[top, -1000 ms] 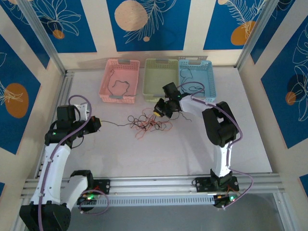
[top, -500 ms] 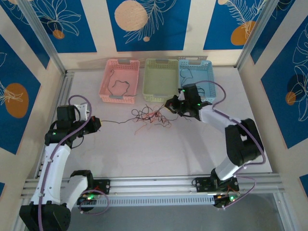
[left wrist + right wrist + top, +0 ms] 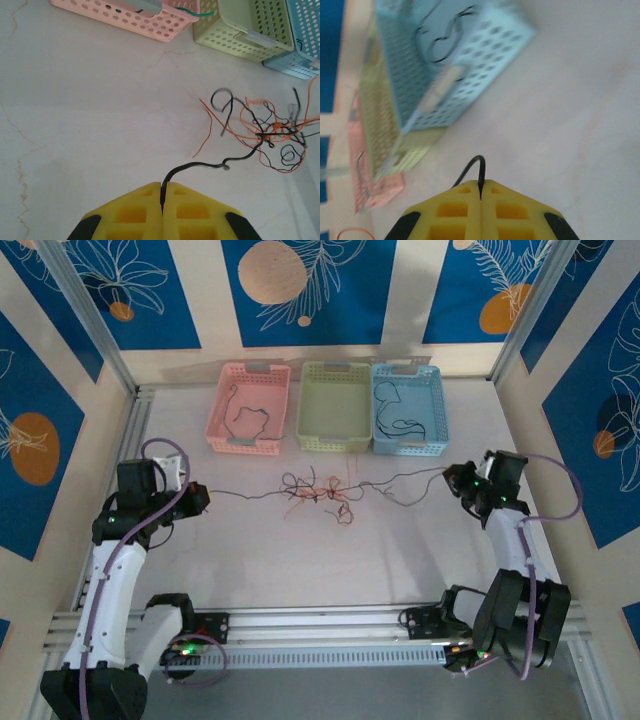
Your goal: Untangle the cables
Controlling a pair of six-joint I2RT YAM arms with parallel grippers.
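Bases of both arms sit at the near edge of the white table (image 3: pixel 300 570), as I watch from the remote station. The left gripper (image 3: pixel 198 497) has its yellow fingers (image 3: pixel 135 207) pressed fully together, pinching the end of a black strand (image 3: pixel 200 165) that runs out toward the middle. The right gripper (image 3: pixel 452 478) is likewise closed, nipping a second black strand (image 3: pixel 400 480), which leaves the fingertips in a small loop in the right wrist view. Between the two grippers, at mid-table, I see the cable clump (image 3: pixel 325 490): black and orange-red wires knotted together, strung on a nearly straight line from one gripper to the other. Beyond it, toward the far side, three baskets stand side by side: pink basket (image 3: pixel 252 368), green basket (image 3: pixel 334 367), blue basket (image 3: pixel 408 367). A dark cable (image 3: pixel 245 420) lies inside the pink basket and a black cable (image 3: pixel 400 426) inside the blue basket.
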